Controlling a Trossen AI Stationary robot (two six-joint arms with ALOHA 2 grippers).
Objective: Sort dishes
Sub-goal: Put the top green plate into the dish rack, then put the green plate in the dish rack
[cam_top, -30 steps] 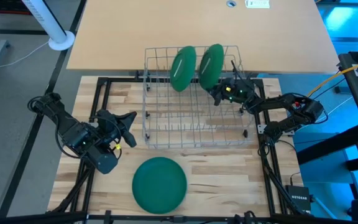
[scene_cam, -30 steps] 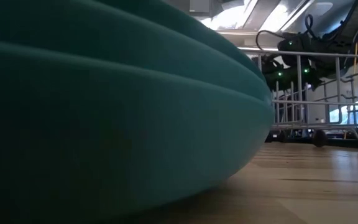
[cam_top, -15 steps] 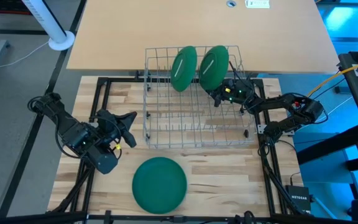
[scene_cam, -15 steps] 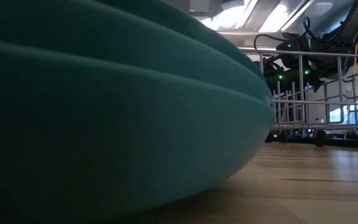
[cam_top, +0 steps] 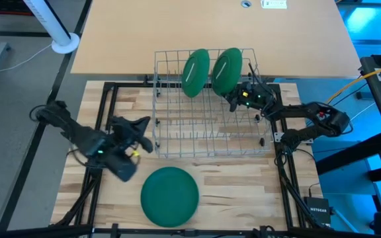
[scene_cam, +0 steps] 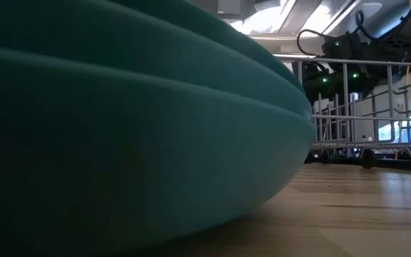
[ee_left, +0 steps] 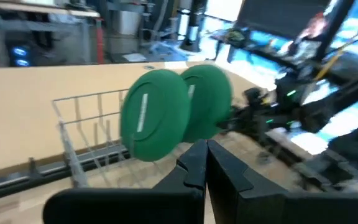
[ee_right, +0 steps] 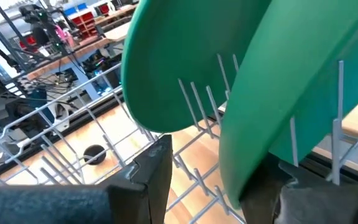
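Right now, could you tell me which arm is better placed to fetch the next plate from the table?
Left: its pincer sits beside the flat plate; the right pincer is at the rack.

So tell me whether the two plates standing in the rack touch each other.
No. In the high view the left plate and right plate show a thin gap in the rack, but both wrist views overlap them.

Light wooden table [cam_top: 230, 175] at centre, a tan board [cam_top: 177, 33] above it, grey floor [cam_top: 5, 92] at left, a bright blue-lit area [scene_cam: 320, 21] at upper right.
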